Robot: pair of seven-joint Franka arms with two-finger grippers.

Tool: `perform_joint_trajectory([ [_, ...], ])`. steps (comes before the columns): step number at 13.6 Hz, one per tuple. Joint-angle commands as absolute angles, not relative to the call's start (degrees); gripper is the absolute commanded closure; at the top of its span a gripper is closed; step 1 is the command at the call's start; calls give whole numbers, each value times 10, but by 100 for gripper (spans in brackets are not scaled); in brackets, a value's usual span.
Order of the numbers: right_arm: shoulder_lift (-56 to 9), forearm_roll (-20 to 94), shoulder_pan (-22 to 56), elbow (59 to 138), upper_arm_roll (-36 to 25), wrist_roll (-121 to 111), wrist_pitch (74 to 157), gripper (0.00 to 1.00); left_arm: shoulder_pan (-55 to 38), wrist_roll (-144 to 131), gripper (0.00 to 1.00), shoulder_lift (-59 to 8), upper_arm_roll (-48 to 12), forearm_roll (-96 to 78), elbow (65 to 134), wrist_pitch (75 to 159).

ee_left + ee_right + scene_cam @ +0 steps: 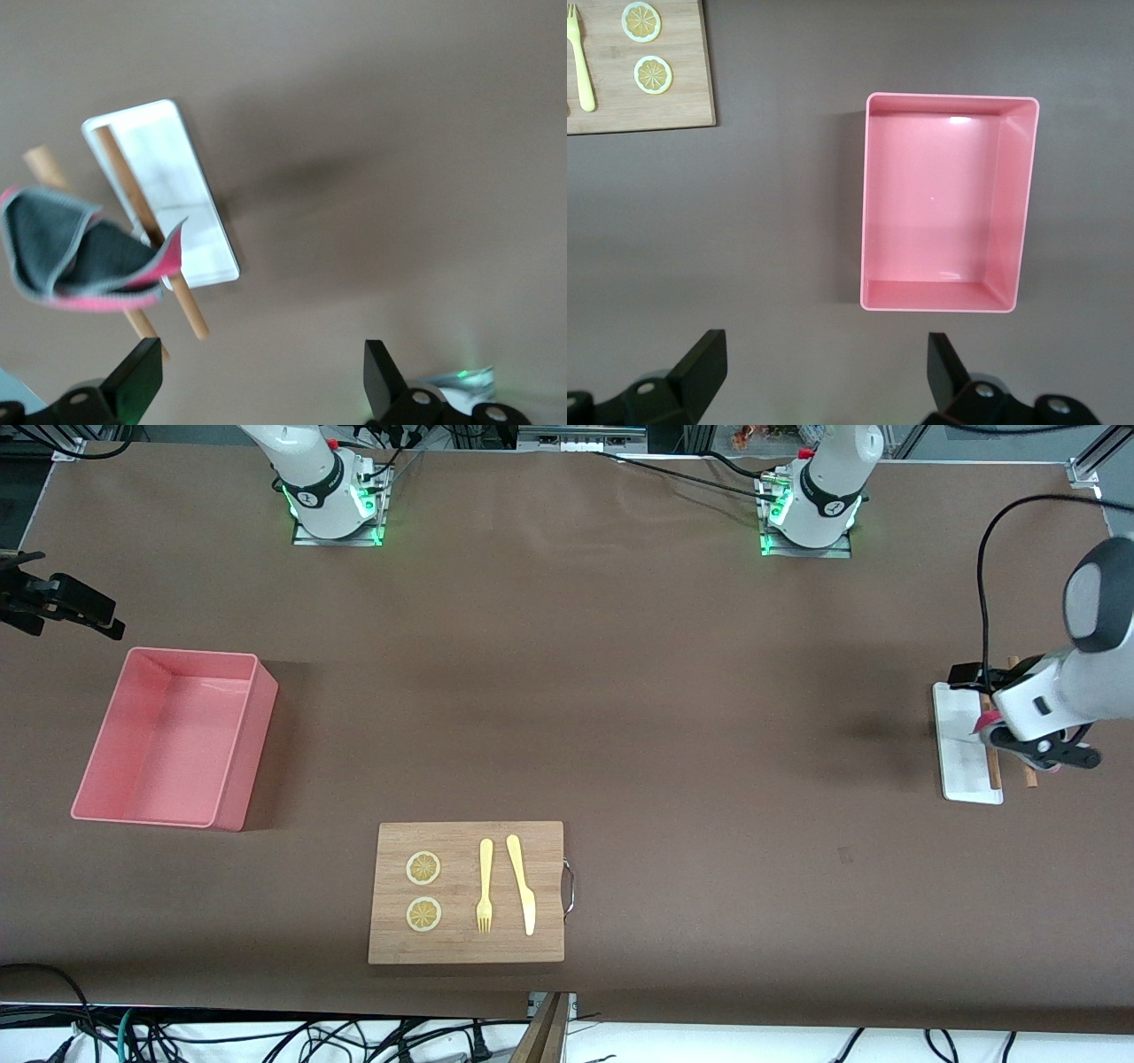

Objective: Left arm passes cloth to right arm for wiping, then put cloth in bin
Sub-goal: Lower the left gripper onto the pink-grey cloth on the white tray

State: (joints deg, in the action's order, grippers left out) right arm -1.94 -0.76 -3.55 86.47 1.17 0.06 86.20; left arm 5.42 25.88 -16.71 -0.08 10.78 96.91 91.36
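Note:
The cloth (80, 252), dark grey with a bright pink edge, lies draped over two wooden rods (146, 221) on a white tray (190, 190) at the left arm's end of the table. My left gripper (260, 367) hovers beside it, open and holding nothing. In the front view this gripper (985, 707) covers most of the cloth. The light pink bin (239, 744) stands with nothing in it at the right arm's end. My right gripper (824, 363) hangs over the table beside the bin (877, 204), open with nothing in it, and shows at the front view's edge (89, 613).
A wooden cutting board (465, 948) lies near the front camera, carrying two lemon slices (423, 868), a yellow fork (485, 886) and a yellow knife (523, 881). Its metal handle (569, 886) points toward the left arm's end. Brown paper covers the table (620, 691).

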Motion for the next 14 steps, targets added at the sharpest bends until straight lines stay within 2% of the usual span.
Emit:
perform_joint_trajectory([
  [1, -23, -8, -40, 854, 14, 4, 856, 0, 81, 387, 0, -204, -4, 124, 959, 938],
  [7, -23, -8, -41, 854, 14, 4, 856, 0, 131, 588, 0, -224, -4, 137, 1022, 1093],
  [14, -23, -8, -40, 854, 14, 4, 856, 0, 167, 754, 0, -221, -6, 134, 1058, 1162],
])
